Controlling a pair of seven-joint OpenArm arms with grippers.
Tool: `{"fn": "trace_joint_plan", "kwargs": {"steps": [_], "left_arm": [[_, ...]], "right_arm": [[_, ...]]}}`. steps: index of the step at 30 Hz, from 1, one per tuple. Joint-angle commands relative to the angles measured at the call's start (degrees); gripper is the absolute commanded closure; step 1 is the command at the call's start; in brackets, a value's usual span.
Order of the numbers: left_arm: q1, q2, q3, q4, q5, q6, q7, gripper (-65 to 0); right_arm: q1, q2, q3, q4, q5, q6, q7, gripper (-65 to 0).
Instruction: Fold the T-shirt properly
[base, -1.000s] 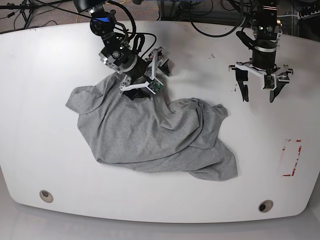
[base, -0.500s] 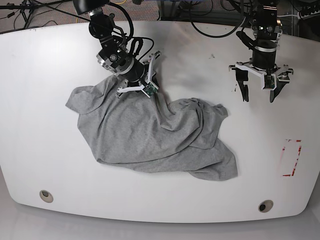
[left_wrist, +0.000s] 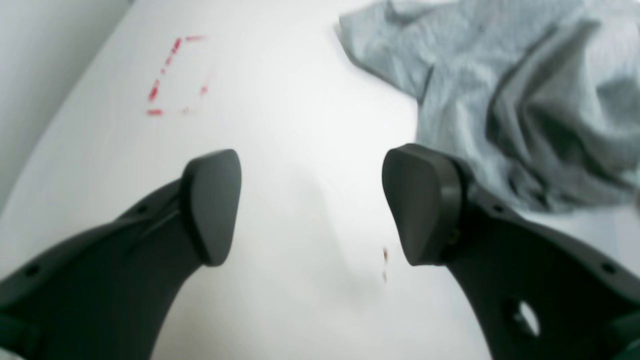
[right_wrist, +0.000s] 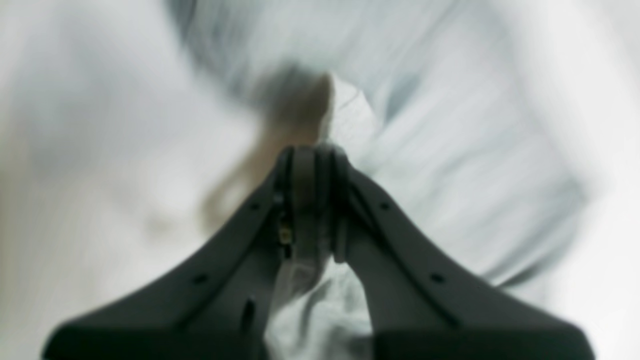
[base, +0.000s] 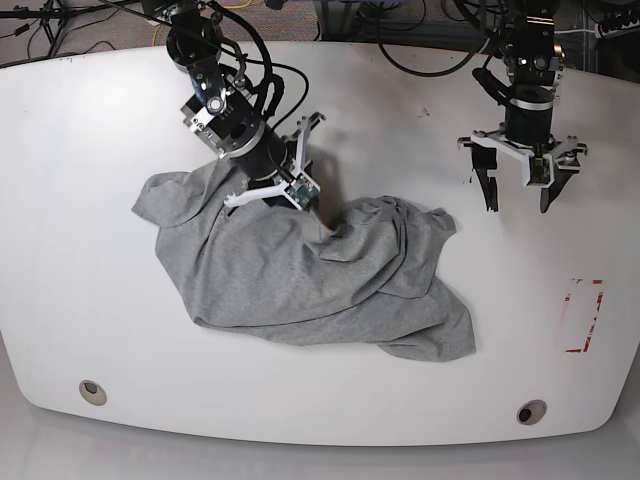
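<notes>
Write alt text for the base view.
A crumpled grey T-shirt lies on a white table; the right gripper is pinched shut on its upper edge. The left gripper hangs open over bare table, apart from it.

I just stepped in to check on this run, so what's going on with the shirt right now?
The right gripper is shut on a pinch of the grey T-shirt near its upper edge; the wrist view shows cloth clamped between its jaws. The shirt lies crumpled and unfolded on the white table, with no neat fold in it yet. The left gripper is open over bare table to the side of the shirt, holding nothing. Red tape marks sit near the table edge, apart from the shirt.
</notes>
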Motion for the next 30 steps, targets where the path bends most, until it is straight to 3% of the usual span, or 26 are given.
{"fn": "trace_joint_plan", "kwargs": {"steps": [1, 7, 15, 24, 30], "left_arm": [[-0.2, -0.4, -0.1, 1.1, 0.1, -1.9, -1.6, -44.7], [-0.3, -0.2, -0.1, 1.2, -0.6, -5.0, -1.6, -44.7], [-0.3, -0.4, 0.0, 1.1, -7.1, -8.5, -1.6, -44.7], [-0.2, -0.4, 0.1, 1.0, -11.1, -15.1, -1.5, -44.7], [-0.1, -0.4, 0.1, 1.0, -11.5, -16.3, -1.5, -44.7]], "right_arm": [[4.5, -0.1, 0.0, 2.4, 0.1, -0.1, 0.7, 0.0], [13.5, -0.4, -0.7, 2.6, 0.1, 0.3, 0.7, 0.0], [26.3, -0.4, -1.7, 2.7, 0.1, 0.3, 0.5, 0.0], [40.8, -0.4, -1.8, 2.7, 0.1, 0.3, -2.3, 0.0], [49.5, -0.3, -1.8, 2.6, 0.4, 0.4, -3.3, 0.0]]}}
